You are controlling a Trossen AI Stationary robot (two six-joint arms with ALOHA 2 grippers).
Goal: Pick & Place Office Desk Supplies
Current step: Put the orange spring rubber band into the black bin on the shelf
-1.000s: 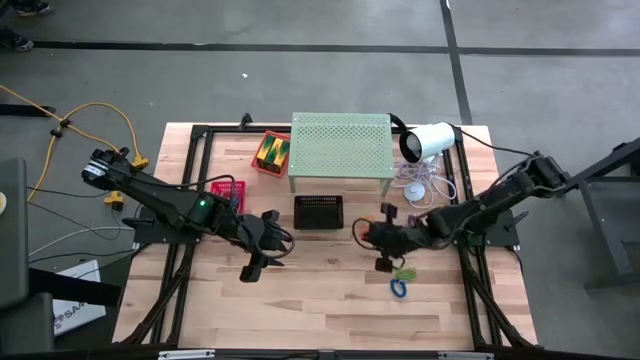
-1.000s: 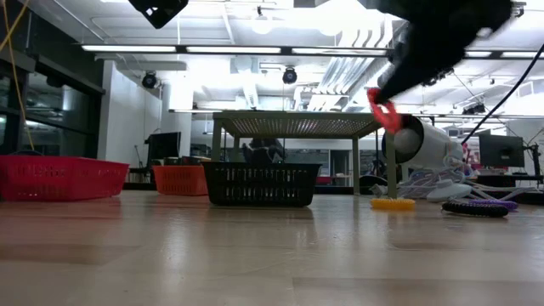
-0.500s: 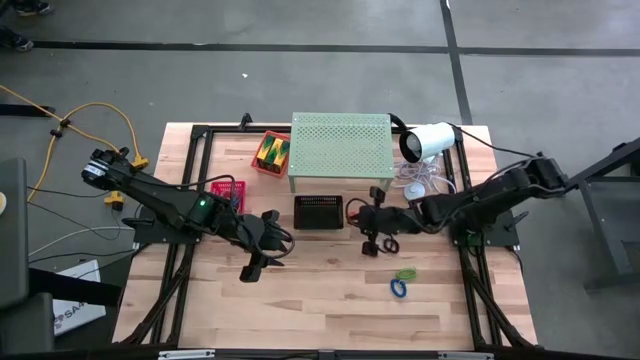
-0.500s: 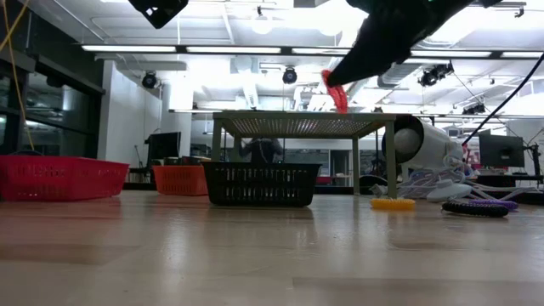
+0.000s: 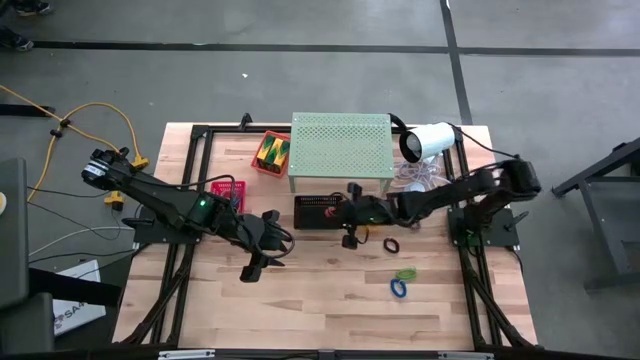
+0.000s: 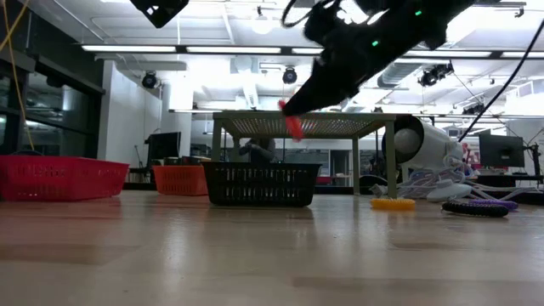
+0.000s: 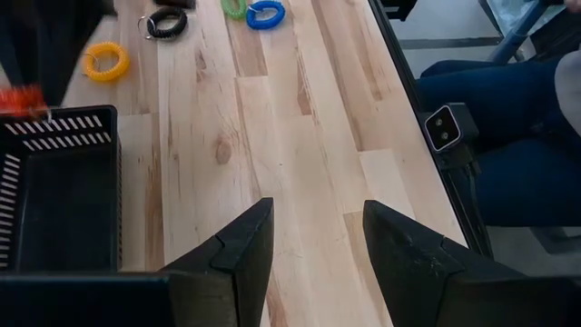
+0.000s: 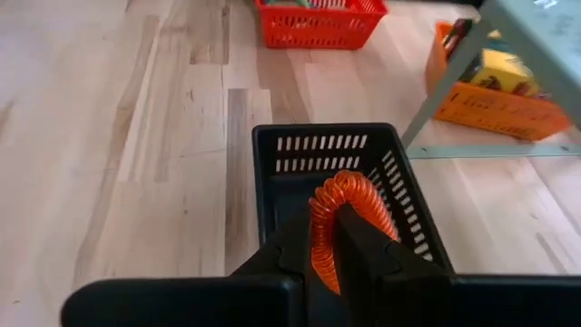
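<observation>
- Right now the right gripper is pinched tight on an orange coil loop, holding it in the air just above the near edge of the black basket; my guess is it is carried high so it clears the basket wall before a drop.
- From above, that gripper sits at the basket's right-hand rim, in front of the pale-green perforated shelf.
- From table level the loop hangs clear above the basket, touching nothing but the fingers.
- The left gripper waits with its fingers spread and nothing between them, over bare wood on the basket's left.
- Other loops lie loose on the table to the right: a dark one, a green one and a blue one, well apart from the basket and probably next in line.
- The orange bin beside the shelf holds the yellow-and-green wedge pieces; the red basket stands near the left arm.
- I can read no brand, label or writing on the things on the table.
</observation>
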